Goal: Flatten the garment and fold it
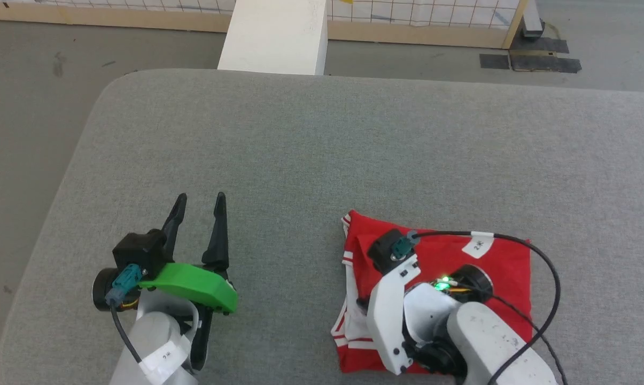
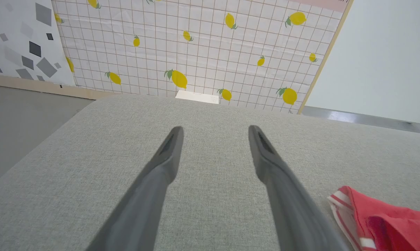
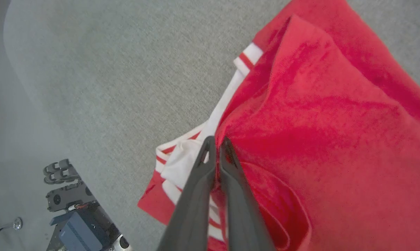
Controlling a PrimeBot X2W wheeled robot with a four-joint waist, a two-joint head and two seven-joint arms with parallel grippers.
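The garment (image 1: 503, 267) lies on the broad grey tabletop (image 1: 322, 149), in its near right part, gathered into a rough red square. Its left side shows a white sleeve (image 3: 182, 162) and red-and-white striped trim (image 1: 348, 256). In the right wrist view a loose red layer (image 3: 335, 122) is doubled over the rest, with a raised crease running along it. The pale right arm (image 1: 487, 337) reaches over the bundle from the near edge. The right tool (image 3: 215, 139) has its fingers pressed together, tips at the edge of that red layer beside the sleeve. Whether cloth is pinched between them I cannot tell. The left tool (image 1: 201, 198) is over bare tabletop well to the left of the garment, its fingers (image 2: 168, 153) spread apart and holding nothing. A corner of the garment (image 2: 387, 219) shows at the lower right of the left wrist view.
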